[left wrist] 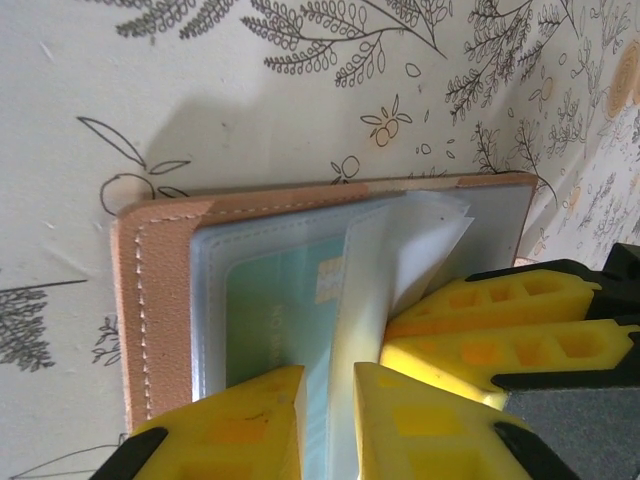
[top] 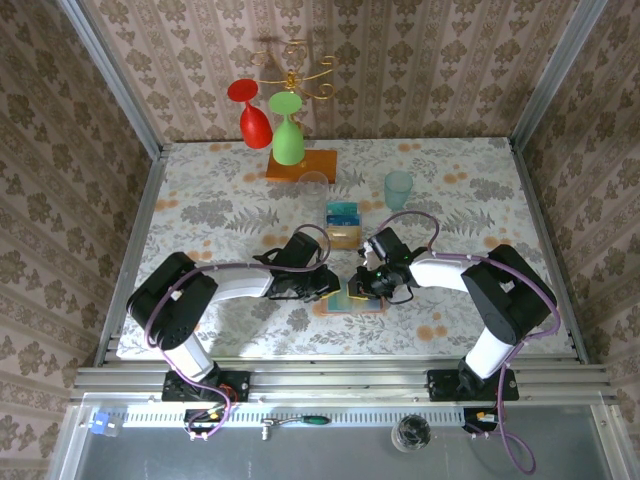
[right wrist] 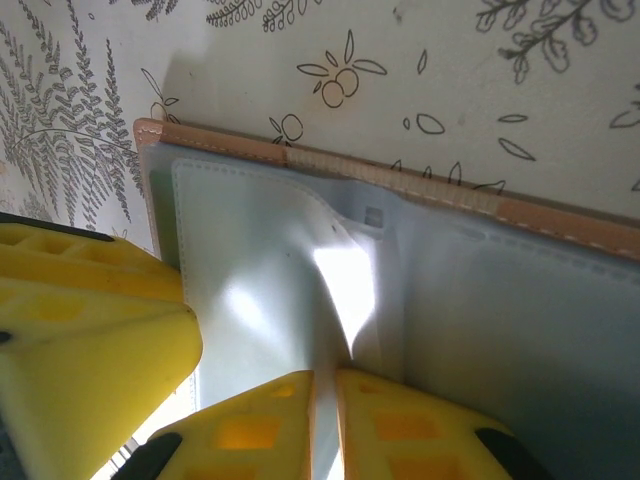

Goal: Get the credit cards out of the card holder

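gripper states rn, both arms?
Left gripper: part open over a clear sleeve of the card holder.
Right gripper: part open over a clear sleeve too.

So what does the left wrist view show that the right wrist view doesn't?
Left wrist: a teal card with a gold chip, tucked behind clear plastic. Right wrist: a glare-lit clear sleeve under the right tool, nothing legible inside. Both: the open card holder, salmon-edged, the floral tablecloth behind it, and yellow fingers of both tools over it.
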`<action>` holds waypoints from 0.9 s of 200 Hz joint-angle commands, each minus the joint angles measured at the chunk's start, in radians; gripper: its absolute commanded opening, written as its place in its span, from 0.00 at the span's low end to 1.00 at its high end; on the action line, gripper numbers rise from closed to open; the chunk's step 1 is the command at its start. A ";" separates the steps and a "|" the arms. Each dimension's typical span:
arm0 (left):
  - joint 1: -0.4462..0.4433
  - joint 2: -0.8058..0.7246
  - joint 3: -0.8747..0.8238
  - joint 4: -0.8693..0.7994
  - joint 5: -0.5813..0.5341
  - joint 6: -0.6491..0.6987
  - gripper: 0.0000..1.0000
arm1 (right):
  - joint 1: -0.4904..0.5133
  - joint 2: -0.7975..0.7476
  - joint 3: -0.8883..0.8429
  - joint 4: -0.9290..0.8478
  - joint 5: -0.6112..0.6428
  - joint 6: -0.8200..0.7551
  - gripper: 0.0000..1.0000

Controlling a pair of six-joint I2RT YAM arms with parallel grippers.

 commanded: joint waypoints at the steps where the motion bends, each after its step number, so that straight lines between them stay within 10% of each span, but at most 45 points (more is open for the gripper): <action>1: -0.008 0.003 0.025 0.011 0.013 -0.018 0.18 | -0.005 -0.019 -0.021 -0.005 -0.015 0.009 0.14; 180: -0.057 0.043 0.192 -0.076 0.015 -0.006 0.18 | -0.091 -0.331 -0.017 -0.217 0.078 -0.057 0.19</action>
